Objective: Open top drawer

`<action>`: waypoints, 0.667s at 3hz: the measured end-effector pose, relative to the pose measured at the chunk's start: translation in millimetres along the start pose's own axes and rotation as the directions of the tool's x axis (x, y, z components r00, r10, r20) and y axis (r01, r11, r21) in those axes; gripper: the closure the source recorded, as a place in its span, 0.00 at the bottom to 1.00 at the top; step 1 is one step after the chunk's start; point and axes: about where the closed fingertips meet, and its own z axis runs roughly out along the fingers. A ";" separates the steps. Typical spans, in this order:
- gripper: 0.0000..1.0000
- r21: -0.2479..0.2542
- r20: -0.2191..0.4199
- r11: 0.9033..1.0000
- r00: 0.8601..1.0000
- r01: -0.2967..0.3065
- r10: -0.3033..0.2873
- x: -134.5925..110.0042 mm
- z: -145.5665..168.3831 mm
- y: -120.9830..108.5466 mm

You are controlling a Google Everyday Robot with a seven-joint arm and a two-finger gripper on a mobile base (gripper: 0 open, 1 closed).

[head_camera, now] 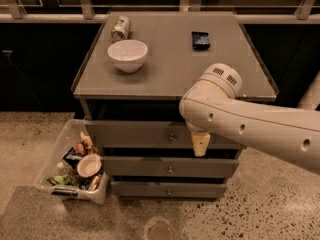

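1. the top drawer (130, 134) sits right under the tabletop (175, 69) of the grey cabinet, above two slimmer drawers (150, 167). its front looks shut or barely out; i can't say which.
2. my gripper (200, 144) hangs in front of that drawer front, low on the panel and just right of its small round knob (171, 137). i cannot tell from here whether it is open or closed.
3. the knob is the only place to take hold. it is small, metal and smooth, so i expect it to slip unless the gripper closes squarely around it.
4. i judge the drawer rigid and fairly light, sliding straight out towards me. a pull off that line could make it bind.
5. a white bowl (128, 54), a tipped can (120, 28) and a small black object (200, 39) rest on the top. a sharp jerk might set the can rolling.
6. a bin of rubbish (82, 193) stands on the floor at the left, beside the lower drawers and out of the drawer's path.
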 end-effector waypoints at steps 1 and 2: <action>0.00 0.002 0.002 1.000 1.000 -0.005 0.005 -0.5 5.6 4.0; 0.00 -0.038 -0.008 0.999 1.000 -0.007 0.006 -0.5 7.6 2.3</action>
